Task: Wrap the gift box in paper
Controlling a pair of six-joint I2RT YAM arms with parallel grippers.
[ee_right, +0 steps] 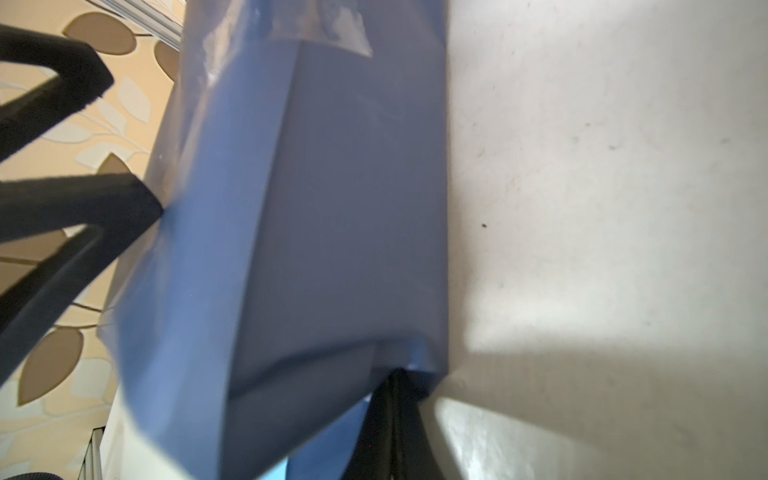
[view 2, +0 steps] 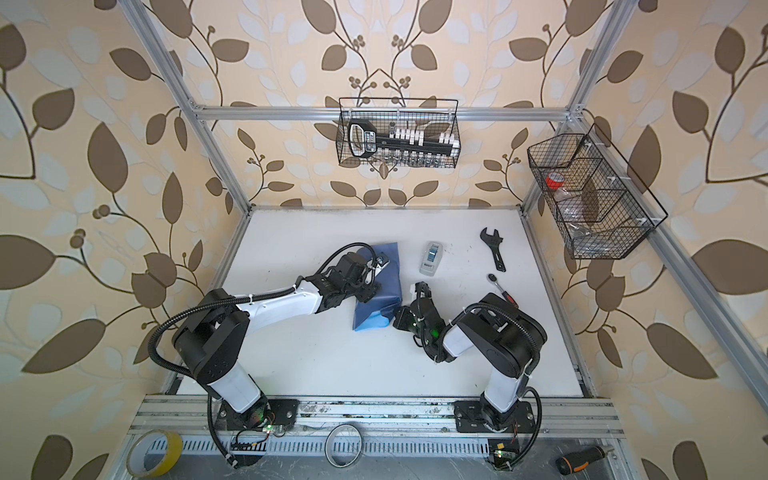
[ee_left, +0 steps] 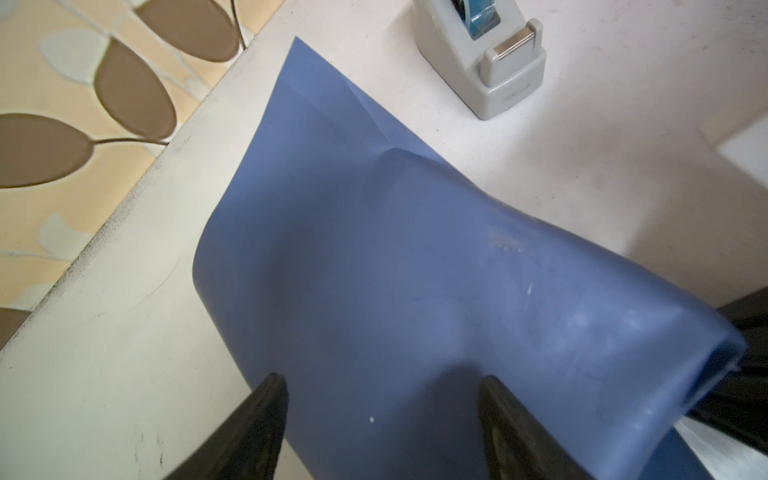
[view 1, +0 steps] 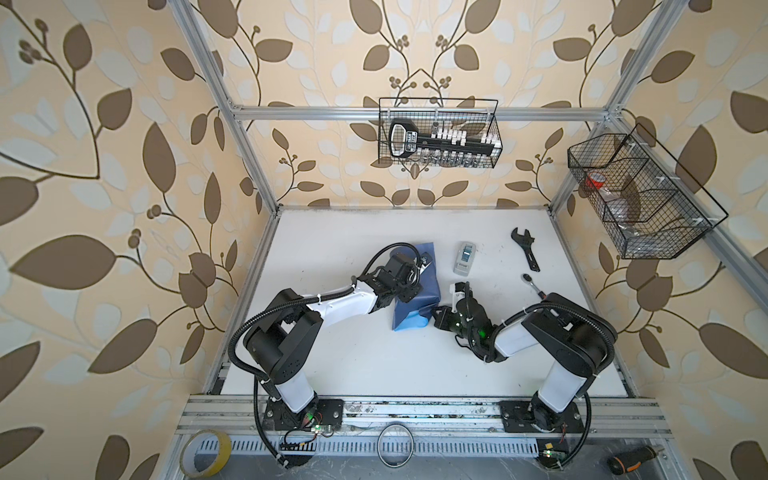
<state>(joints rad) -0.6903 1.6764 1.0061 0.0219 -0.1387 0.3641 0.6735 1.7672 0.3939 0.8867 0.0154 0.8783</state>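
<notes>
The paper [view 1: 428, 291] [view 2: 390, 286] lies folded into a long blue bundle at the table's middle, dark face outward, with a light-blue flap at its near end. The gift box is hidden under it. My left gripper [view 1: 409, 293] [view 2: 369, 294] [ee_left: 382, 382] hovers open over the bundle's top, fingers [ee_left: 274, 390] spread with only paper [ee_left: 374, 249] below them. My right gripper [view 1: 435, 313] [view 2: 395, 318] [ee_right: 399, 374] is shut, its tip pushed against the folded lower corner of the paper [ee_right: 332, 208]. Whether paper sits between its jaws I cannot tell.
A grey tape dispenser [view 1: 464, 257] [ee_left: 490, 62] stands just beyond the bundle to the right. A black wrench [view 1: 525, 249] and a ratchet [view 1: 534, 284] lie at the right. Wire baskets [view 1: 440, 133] hang on the frame. A yellow tape roll [view 1: 205, 453] lies in front.
</notes>
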